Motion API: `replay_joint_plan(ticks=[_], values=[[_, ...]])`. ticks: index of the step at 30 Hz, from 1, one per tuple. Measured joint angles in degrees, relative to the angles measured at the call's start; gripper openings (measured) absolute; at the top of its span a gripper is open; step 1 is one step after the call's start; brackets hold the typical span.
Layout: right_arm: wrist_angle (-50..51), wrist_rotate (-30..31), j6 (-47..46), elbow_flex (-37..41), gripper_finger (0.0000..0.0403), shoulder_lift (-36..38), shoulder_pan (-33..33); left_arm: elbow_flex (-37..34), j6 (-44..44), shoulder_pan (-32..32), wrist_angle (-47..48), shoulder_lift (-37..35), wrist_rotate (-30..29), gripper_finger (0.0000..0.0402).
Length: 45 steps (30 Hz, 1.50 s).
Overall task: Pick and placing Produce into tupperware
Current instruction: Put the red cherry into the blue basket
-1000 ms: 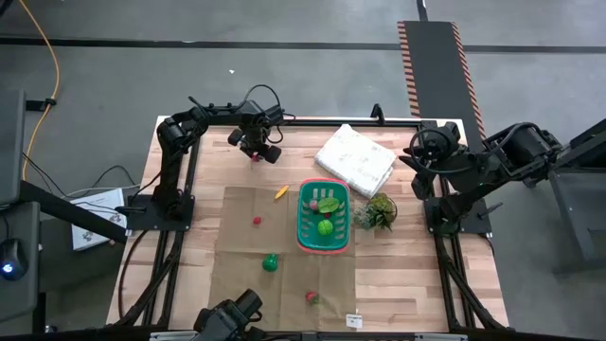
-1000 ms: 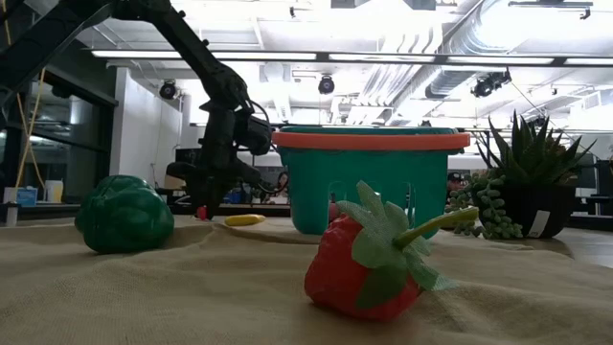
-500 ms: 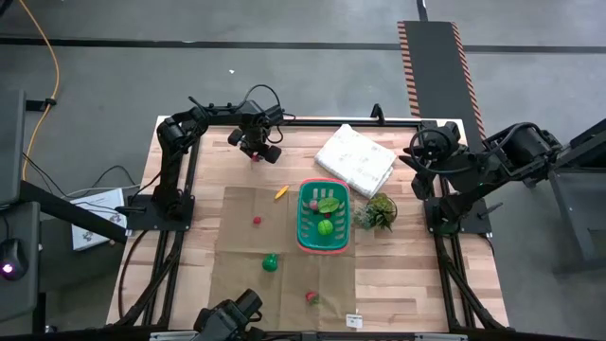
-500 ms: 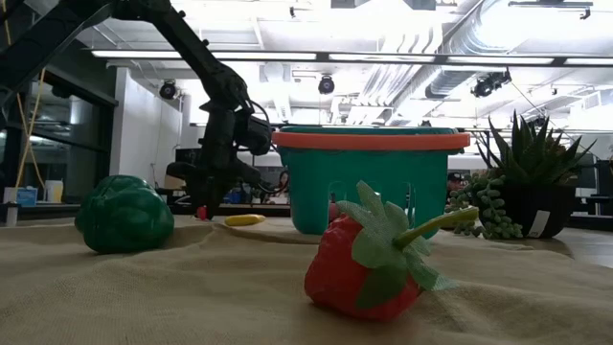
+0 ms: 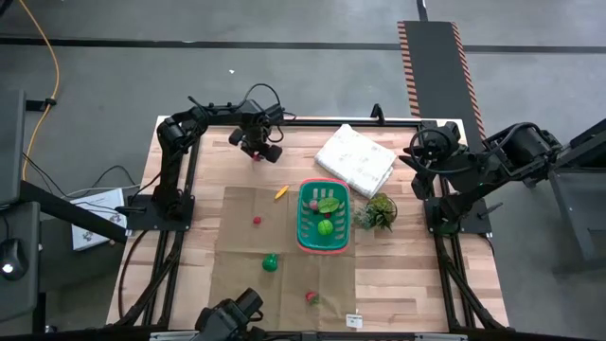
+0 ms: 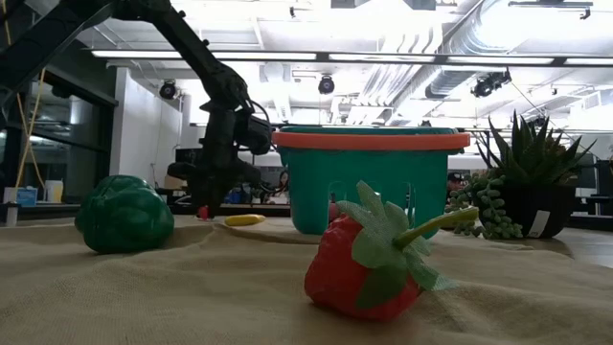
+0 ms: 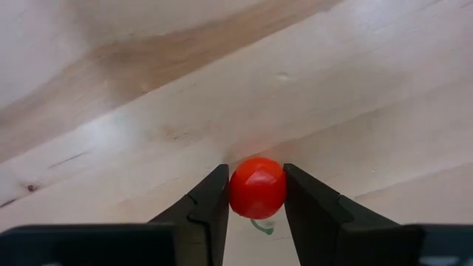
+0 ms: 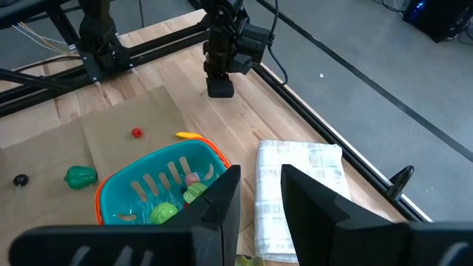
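**Part filled, one piece in the claw**

Partway through, by the look of it. Inside the basket point(image 5: 324, 216): a few pieces already (leafy green point(image 5: 329, 204), round green point(image 5: 325, 227), something pinkish beside them). In the left claw point(image 7: 256, 193), low over the bare worktop point(image 5: 407, 275) at its far left corner, well apart from the basket: a red tomato point(image 7: 257, 188), pinched between the two fingers, claw closed only as far as the tomato allows. Yet to travel to the basket, so not counted as placed.

Left lying outside on the brown mat point(image 5: 237, 275): yellow piece point(image 5: 281, 192) just beside the basket, small red berry point(image 5: 257, 221), green pepper point(image 5: 271, 262), small black piece, strawberry point(image 5: 311, 296) nearest the front edge. Five pickups remaining, plus the one in hand (a judgement from the layout only).

Right claw point(image 8: 260, 193) waiting up by its own mount, fingers narrowly apart, nothing between them.
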State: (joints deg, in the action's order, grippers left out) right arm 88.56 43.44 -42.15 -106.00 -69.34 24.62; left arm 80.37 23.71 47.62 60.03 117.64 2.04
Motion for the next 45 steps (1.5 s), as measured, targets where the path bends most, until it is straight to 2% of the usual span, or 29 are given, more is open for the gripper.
replay_joint_plan(ticks=[6,12,16,25,31,36,41,45], values=[[0.0,0.0,0.0,0.0,0.0089,0.0,0.0,4.3,-1.5,0.0,1.5,0.0,0.6,0.0101],[0.0,0.0,0.0,0.0,0.0089,0.0,0.0,12.6,-5.6,0.0,5.6,0.0,1.5,0.0103],[0.0,0.1,0.0,0.0,0.0089,0.0,0.0,20.1,-9.1,-0.1,8.8,0.0,4.9,0.0108],[0.3,0.7,0.2,0.0,0.0089,0.0,0.0,37.6,-11.9,-2.3,12.3,0.0,17.4,0.0101],[1.5,0.8,-0.4,0.0,0.0089,0.1,0.0,47.6,-13.1,-8.5,15.3,0.0,18.6,0.0106],[1.5,0.9,-0.4,0.0,0.0089,0.1,0.0,52.7,-13.4,-15.2,15.5,0.0,18.1,0.0103],[1.5,0.9,-0.3,0.0,0.0089,0.1,0.0,53.7,-13.4,-22.6,14.5,0.0,16.1,0.0107],[1.5,0.9,0.4,0.0,0.0089,0.1,0.0,53.7,-14.3,-28.1,13.7,0.0,11.6,0.0105]])
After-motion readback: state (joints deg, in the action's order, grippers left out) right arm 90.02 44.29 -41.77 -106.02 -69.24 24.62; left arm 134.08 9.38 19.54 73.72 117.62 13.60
